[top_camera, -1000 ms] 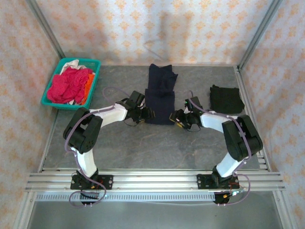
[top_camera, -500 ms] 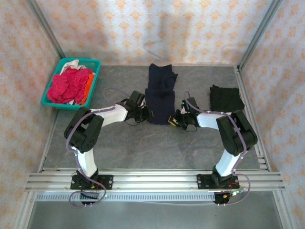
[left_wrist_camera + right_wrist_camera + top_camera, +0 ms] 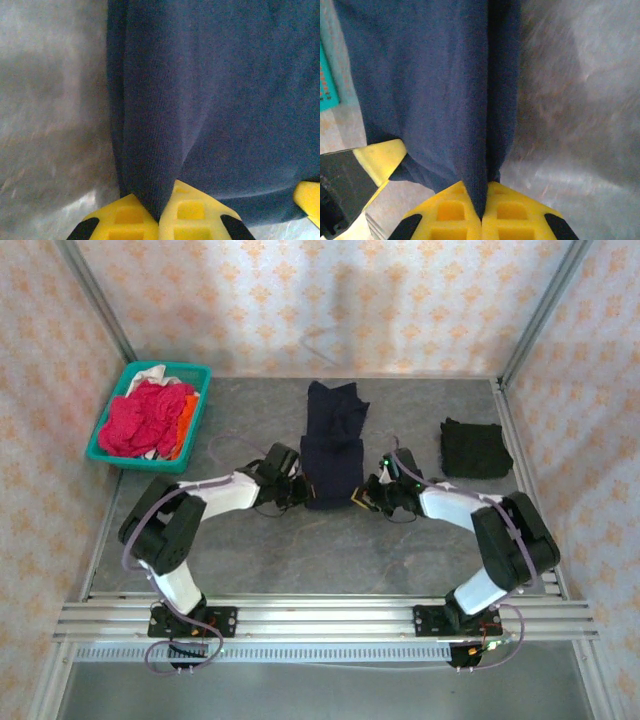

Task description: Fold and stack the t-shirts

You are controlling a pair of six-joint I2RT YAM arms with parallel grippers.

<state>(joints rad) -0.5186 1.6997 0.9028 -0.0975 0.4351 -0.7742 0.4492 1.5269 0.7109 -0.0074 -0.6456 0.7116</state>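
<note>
Navy t-shirt (image 3: 333, 445), lying mid-table, now has its near corners pinched, the left gripper (image 3: 159, 218) and right gripper (image 3: 481, 216) having just clamped tight onto the cloth, so the next fold can likely begin.

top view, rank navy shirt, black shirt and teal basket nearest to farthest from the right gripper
1. navy shirt: pinched in the right gripper, centre of the table.
2. black shirt: folded, farther back on the right.
3. teal basket: far left corner.
</note>
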